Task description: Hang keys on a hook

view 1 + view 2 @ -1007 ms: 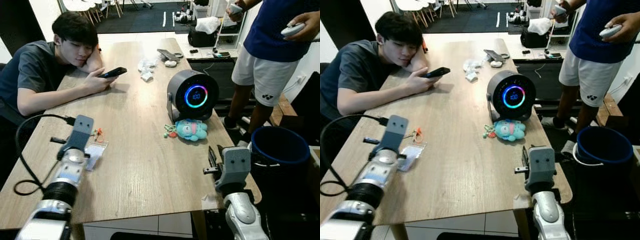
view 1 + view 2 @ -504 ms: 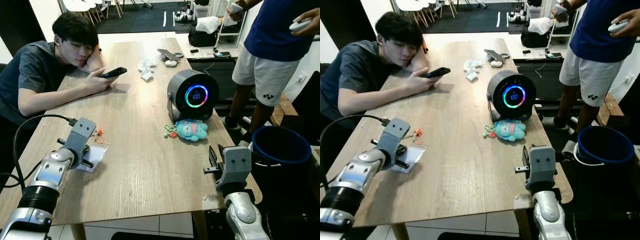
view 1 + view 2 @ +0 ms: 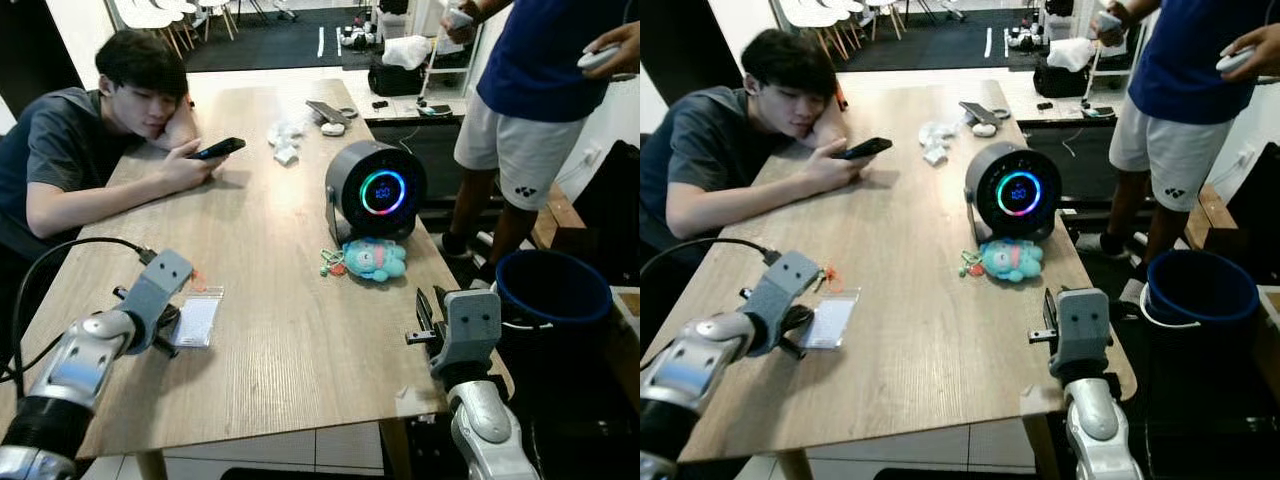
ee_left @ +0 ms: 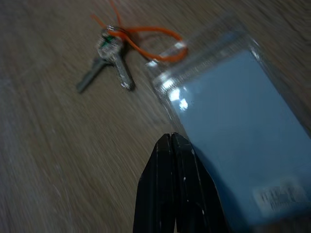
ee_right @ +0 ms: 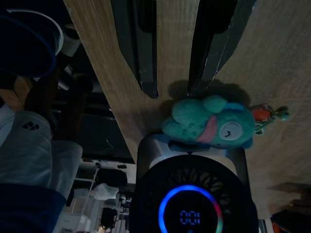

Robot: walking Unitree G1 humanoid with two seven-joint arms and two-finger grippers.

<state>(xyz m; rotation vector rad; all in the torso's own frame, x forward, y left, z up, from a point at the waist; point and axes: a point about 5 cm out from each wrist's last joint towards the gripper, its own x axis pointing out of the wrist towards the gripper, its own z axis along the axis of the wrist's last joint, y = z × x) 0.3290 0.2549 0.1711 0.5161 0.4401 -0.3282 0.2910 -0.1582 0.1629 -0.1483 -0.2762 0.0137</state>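
Note:
Two small keys (image 4: 109, 53) on an orange loop (image 3: 829, 278) lie flat on the wooden table (image 3: 280, 250), the loop resting over the corner of a clear card sleeve (image 4: 233, 141). My left gripper (image 4: 171, 137) is shut with nothing in it. Its tips rest low over the sleeve's near edge, a short way from the keys. In the eye views the left gripper (image 3: 163, 322) sits at the sleeve (image 3: 198, 318) by the table's left front. My right gripper (image 5: 172, 91) is open above the table's right front edge. It points at a teal plush toy (image 5: 214, 124) and holds nothing.
A round black device with a glowing ring (image 3: 376, 190) stands behind the plush (image 3: 372, 258). One person (image 3: 90, 150) leans on the table's left side with a phone. Another person (image 3: 530, 90) stands at the right beside a blue bucket (image 3: 555, 290).
My left arm has swung lower and brought its gripper down to the card sleeve beside the keys. The camera has shifted a little. The right arm has stayed put.

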